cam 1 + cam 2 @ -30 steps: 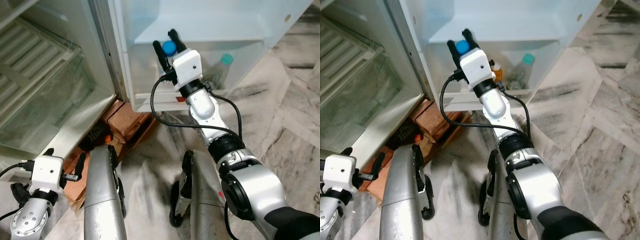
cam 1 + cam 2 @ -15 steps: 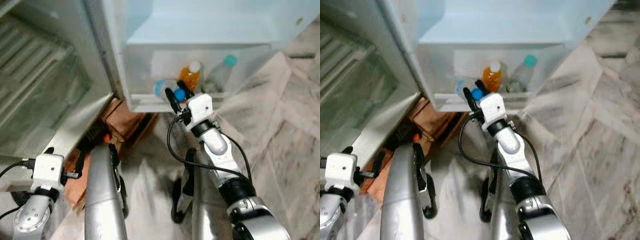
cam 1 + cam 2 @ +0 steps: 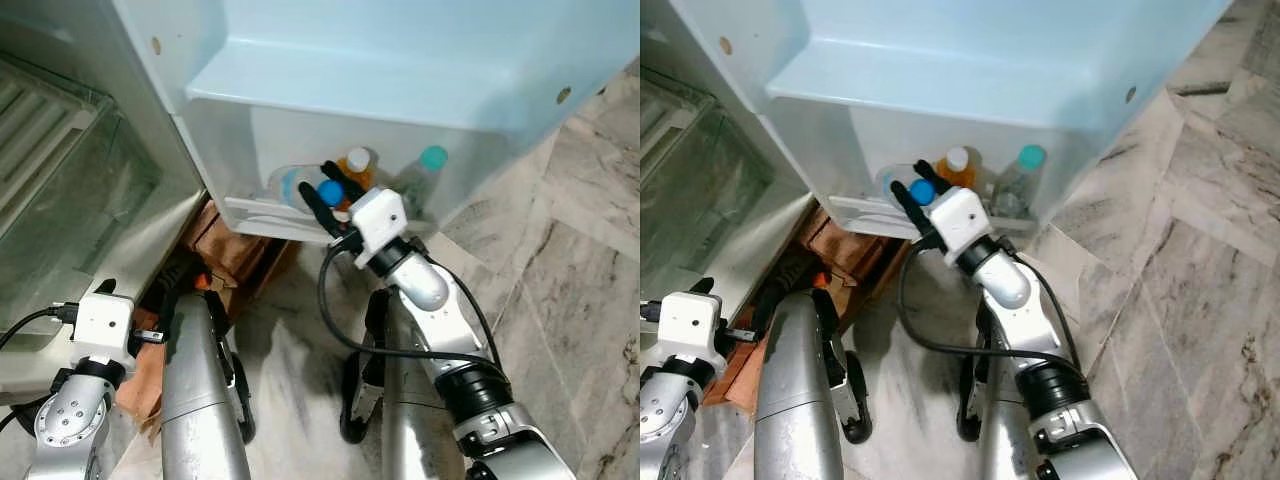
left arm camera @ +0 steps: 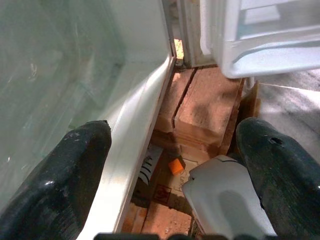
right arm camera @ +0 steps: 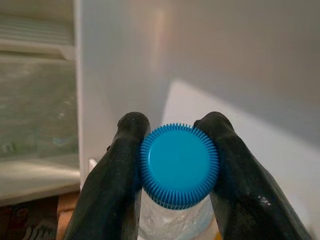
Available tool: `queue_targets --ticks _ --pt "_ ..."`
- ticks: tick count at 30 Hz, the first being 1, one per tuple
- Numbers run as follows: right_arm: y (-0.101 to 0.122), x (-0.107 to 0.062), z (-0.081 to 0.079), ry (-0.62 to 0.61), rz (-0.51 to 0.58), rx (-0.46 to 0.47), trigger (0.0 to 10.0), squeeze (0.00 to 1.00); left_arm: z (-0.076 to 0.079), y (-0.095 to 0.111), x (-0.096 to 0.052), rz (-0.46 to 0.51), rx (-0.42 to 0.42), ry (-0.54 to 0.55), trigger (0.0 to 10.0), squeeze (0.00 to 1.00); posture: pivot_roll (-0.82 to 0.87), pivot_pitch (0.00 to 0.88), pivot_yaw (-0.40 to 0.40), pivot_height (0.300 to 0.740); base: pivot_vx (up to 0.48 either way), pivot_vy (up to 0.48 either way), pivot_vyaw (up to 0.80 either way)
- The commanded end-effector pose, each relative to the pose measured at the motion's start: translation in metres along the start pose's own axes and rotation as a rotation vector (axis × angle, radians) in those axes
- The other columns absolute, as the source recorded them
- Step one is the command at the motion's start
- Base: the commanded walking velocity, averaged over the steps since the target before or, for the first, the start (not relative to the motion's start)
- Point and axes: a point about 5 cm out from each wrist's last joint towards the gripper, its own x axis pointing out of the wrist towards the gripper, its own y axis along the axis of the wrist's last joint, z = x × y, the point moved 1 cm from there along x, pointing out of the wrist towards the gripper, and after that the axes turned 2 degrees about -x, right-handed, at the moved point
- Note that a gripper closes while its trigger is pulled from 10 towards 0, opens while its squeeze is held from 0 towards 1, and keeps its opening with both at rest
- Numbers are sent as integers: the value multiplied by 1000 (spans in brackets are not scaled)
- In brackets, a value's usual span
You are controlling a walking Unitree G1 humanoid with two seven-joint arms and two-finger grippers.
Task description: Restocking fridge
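Fingers of the right gripper [image 3: 329, 190] clench a blue-capped bottle [image 5: 179, 167] in the door shelf [image 3: 262, 212]; left gripper [image 4: 175, 175] released.

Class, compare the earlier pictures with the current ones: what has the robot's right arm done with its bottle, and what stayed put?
The right gripper lowered the blue-capped bottle from high against the fridge door into the door shelf, jaws still clamped on its cap. The orange bottle, teal-capped bottle and left gripper stayed.

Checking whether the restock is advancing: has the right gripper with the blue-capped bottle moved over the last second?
Yes. The right gripper, shut on the blue-capped bottle, has come down from above the door bin to rim level, beside the orange bottle.
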Motion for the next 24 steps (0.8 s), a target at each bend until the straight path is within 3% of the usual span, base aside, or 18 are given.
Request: queue_targets --ticks 1,6,7,10,12,20,21,22,24 --pt "15 9 -7 43 78 -55 10000 0 -1 -9 -6 -37 7 3 10000 0 118 332 -37 496 0 0 0" --pt "-14 8 1 0 -85 -47 10000 0 2 -9 -8 -37 6 -1 10000 0 126 342 -41 496 0 0 0" --pt "-30 4 7 -32 -179 -40 10000 0 2 -9 -9 -38 6 -1 10000 0 127 344 -41 496 0 0 0" --pt "-41 0 11 -49 -246 -41 10000 0 3 -9 -10 -39 5 -1 10000 0 128 347 -44 496 0 0 0" --pt "-64 -12 28 -155 -396 -35 10000 0 3 -10 -10 -42 4 -1 10000 0 130 347 -45 496 0 0 0" --pt "-80 -27 55 -276 -521 -112 10000 0 4 -10 -8 -40 3 -5 10000 0 126 344 -43 496 0 0 0" --pt "-81 -28 60 -299 -532 -114 10000 337 4 -10 -7 -39 3 -6 10000 0 125 342 -43 496 0 0 0" --pt "-81 -28 63 -314 -531 -112 10000 976 4 -9 -7 -38 2 -7 10000 0 125 340 -43 496 0 0 0" --pt "-80 -28 67 -329 -527 -115 10000 1000 5 -9 -5 -37 2 -8 10000 0 124 337 -43 496 0 0 0"
